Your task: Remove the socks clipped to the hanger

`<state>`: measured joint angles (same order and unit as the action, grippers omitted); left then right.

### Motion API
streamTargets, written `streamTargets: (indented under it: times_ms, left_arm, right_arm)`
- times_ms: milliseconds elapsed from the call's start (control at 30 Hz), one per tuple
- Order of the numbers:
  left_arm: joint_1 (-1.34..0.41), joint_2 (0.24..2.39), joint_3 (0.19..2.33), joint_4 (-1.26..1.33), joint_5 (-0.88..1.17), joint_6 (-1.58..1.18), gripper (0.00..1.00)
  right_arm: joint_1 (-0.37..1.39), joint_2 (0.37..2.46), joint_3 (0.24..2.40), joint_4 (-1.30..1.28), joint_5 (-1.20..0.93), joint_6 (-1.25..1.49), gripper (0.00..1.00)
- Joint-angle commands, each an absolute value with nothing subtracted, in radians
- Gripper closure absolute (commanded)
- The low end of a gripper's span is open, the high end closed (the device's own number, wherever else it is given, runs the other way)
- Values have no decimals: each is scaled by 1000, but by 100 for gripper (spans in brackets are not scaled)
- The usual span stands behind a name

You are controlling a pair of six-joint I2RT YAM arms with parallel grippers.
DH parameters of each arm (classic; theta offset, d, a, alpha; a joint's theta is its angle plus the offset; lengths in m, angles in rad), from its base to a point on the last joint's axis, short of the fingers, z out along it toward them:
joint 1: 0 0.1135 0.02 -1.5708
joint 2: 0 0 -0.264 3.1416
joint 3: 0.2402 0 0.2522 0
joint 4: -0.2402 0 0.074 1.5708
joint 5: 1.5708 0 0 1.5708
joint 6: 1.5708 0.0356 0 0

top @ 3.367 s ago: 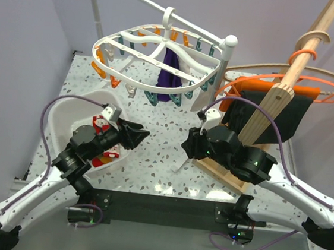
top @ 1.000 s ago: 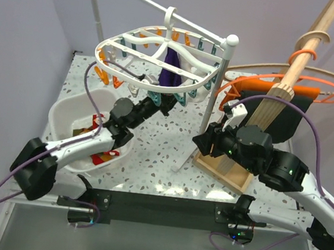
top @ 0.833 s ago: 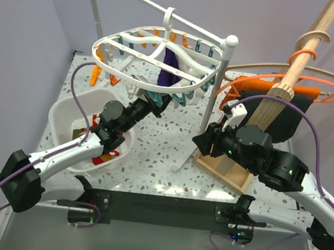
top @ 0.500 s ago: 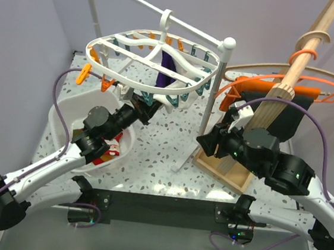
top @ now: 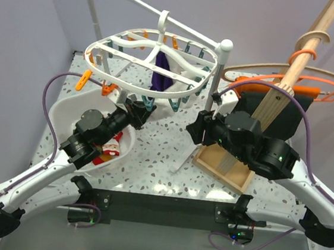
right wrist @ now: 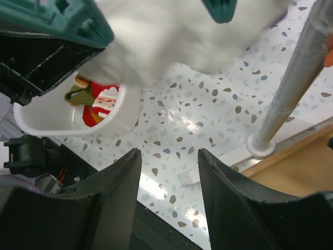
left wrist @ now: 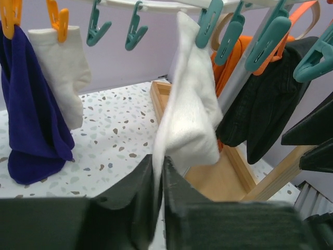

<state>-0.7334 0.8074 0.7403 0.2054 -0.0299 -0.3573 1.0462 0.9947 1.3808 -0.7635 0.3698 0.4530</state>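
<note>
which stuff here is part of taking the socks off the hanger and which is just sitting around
Part of the job: white clip hanger, white sock pinched in the left hand, second white sock, purple sock, tub of red socks.
Lying about: orange hanger, wooden hanger, black cloth, wooden tray.

No readable text, label or number shows anywhere.

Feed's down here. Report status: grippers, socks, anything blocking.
Left gripper shut on white sock, teal clip holding its top. Right gripper open, empty. Purple sock, second white sock clipped on. Rack pole close by right gripper.
</note>
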Motion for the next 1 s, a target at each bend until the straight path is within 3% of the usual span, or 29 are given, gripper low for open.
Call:
streamTargets:
  times_ms: [0,67,167,433,600,833,967]
  left_arm:
    - [-732,851,770,222,-25,-390,64]
    - [-732,868,761,227,-17,-409,47]
    - [-732,868,732,253,20,-419,38]
    - [-732,787,641,207,216,-434,36]
    - [-741,694,454,255,418,-472,39]
    - [-755,444,345,111,327,-482,34]
    - [-755,480,412,54,308,-454,33]
  right_arm:
    - [1043,1020,1443,-773,429,423,48]
    - [1043,1022,1448,-787,433,423,48]
    - [1043,994,1427,-787,439,426,48]
    - [1043,927,1371,-804,476,439,47]
    - [1043,893,1316,-781,476,445,47]
    - [1043,894,1299,-787,486,436,46]
    - [1043,885,1298,-772,453,439,46]
